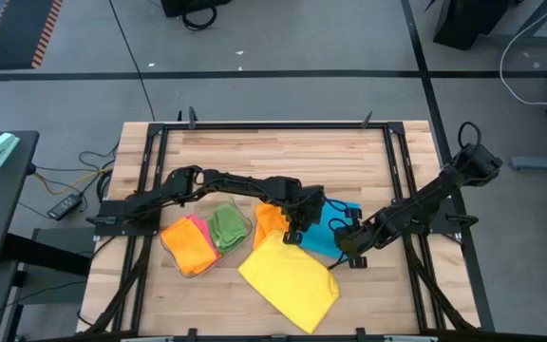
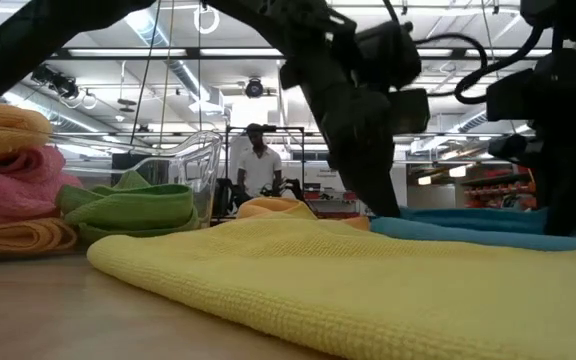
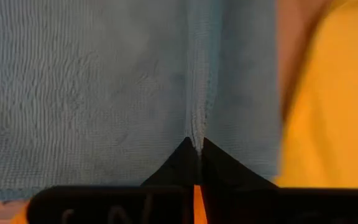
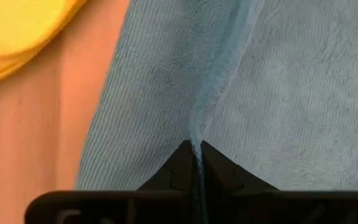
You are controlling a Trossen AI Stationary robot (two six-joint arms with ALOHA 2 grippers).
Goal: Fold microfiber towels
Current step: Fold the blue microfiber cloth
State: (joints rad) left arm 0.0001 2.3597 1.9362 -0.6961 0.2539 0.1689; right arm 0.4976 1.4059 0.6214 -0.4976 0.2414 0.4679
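At the far left a clear plastic tray (image 1: 200,255) holds folded orange, pink and green towels (image 1: 226,228), stacked there to keep finished work off the folding area. An orange towel (image 1: 270,220) lies beside the tray, and a yellow towel (image 1: 291,279) lies spread toward the front edge of the wooden table (image 1: 254,152), seemingly waiting. Next, the left gripper (image 1: 295,231) pinches a ridge of the blue towel (image 1: 329,233), fingers pressed together on the cloth. The right gripper (image 1: 347,245) pinches the same towel's other side, likely so both ends lift together for a fold.
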